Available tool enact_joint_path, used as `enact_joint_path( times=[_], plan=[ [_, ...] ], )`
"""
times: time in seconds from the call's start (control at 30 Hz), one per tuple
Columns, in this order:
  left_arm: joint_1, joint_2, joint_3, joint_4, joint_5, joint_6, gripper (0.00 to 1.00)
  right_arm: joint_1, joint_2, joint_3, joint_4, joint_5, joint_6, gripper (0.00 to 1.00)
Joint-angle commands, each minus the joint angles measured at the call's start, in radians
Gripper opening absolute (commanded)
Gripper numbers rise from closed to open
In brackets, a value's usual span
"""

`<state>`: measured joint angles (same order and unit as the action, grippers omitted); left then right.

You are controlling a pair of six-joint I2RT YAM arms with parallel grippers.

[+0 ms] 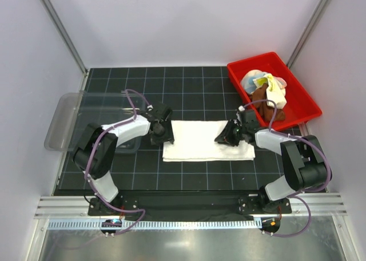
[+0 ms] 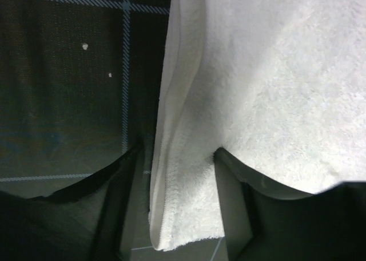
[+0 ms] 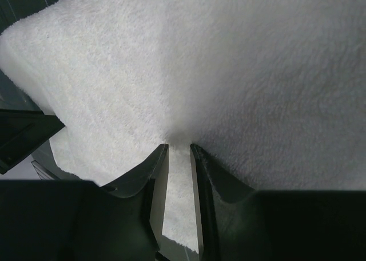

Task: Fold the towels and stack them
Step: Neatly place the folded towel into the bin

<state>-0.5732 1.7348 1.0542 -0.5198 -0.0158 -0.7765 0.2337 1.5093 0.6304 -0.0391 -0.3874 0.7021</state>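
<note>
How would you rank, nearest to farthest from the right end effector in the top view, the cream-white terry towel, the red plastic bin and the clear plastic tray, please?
1. cream-white terry towel: pinched by the right end effector, centre.
2. red plastic bin: back right.
3. clear plastic tray: far left.

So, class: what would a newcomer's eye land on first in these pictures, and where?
The cream-white towel stands out first, lying at the centre of the top view. The right gripper pinches its right end; the left gripper straddles its left edge. Next comes the red bin, far right, holding crumpled cloths.
</note>
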Motion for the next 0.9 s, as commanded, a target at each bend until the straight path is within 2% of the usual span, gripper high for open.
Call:
enact_joint_path(
  times=[0.0,0.1,0.17,0.27,0.33,0.37,0.47,0.5,0.57,0.6,0.87],
  plan=[
    [-0.024,0.038,-0.005,0.020,-0.015,-0.052,0.53,-0.007,-0.029,-0.023,-0.024,0.058,-0.026,0.31],
    [-0.043,0.077,0.024,0.015,-0.009,-0.060,0.38,-0.007,-0.032,-0.031,-0.021,0.059,-0.024,0.31],
    [-0.059,0.094,0.047,-0.003,-0.015,-0.058,0.33,-0.007,-0.038,-0.031,-0.021,0.058,-0.021,0.31],
    [-0.076,0.106,0.089,-0.046,-0.042,-0.060,0.11,-0.007,-0.058,-0.024,-0.030,0.056,-0.024,0.31],
    [-0.080,0.104,0.128,-0.092,-0.071,-0.056,0.01,-0.007,-0.070,-0.017,-0.034,0.048,-0.029,0.32],
    [-0.080,0.103,0.147,-0.109,-0.087,-0.053,0.00,-0.005,-0.087,-0.011,-0.038,0.035,-0.032,0.33],
    [-0.091,0.089,0.236,-0.212,-0.170,-0.032,0.00,-0.007,-0.144,0.023,-0.070,0.013,-0.042,0.53],
    [-0.093,0.085,0.257,-0.242,-0.199,-0.029,0.00,-0.005,-0.168,0.032,-0.085,0.024,-0.042,0.69],
    [-0.099,0.072,0.308,-0.307,-0.260,-0.020,0.00,-0.005,-0.242,0.057,-0.128,0.041,-0.038,0.87],
    [-0.099,0.069,0.320,-0.325,-0.275,-0.014,0.00,-0.005,-0.265,0.072,-0.142,0.060,-0.036,0.99],
    [-0.102,0.029,0.337,-0.420,-0.387,0.020,0.00,-0.005,-0.365,0.149,-0.261,0.067,-0.041,1.00]
  ],
)
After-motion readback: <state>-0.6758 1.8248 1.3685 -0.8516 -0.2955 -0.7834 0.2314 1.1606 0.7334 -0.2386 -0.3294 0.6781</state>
